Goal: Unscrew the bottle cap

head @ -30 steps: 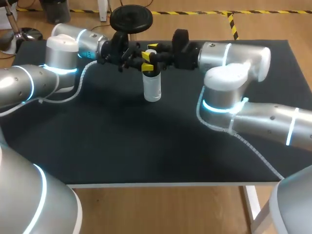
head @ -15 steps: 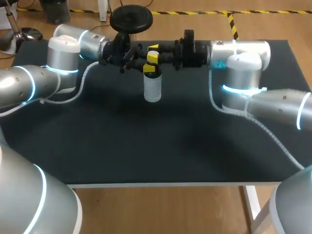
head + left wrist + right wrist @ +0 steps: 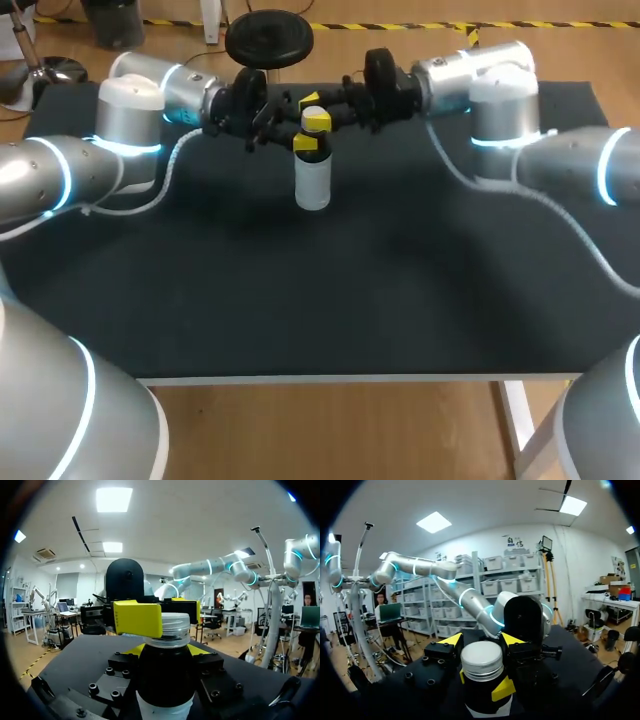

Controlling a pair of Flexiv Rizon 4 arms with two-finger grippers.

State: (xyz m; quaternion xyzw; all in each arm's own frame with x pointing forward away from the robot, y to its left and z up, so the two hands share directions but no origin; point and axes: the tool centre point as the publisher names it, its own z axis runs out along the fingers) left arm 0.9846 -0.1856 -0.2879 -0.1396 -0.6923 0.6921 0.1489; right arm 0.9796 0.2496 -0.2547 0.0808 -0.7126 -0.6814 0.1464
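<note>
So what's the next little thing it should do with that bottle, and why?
Probably twist the right tool around the cap to loosen it. It grips the cap from both sides, and the cap looks fully seated, while the left tool clamps the neck of the upright bottle, which should stop it spinning.

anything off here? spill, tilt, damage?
Nothing stands out. Bottle upright, cap on and level, left gripper clamped below the cap, right gripper on the cap. No spill or damage visible.
</note>
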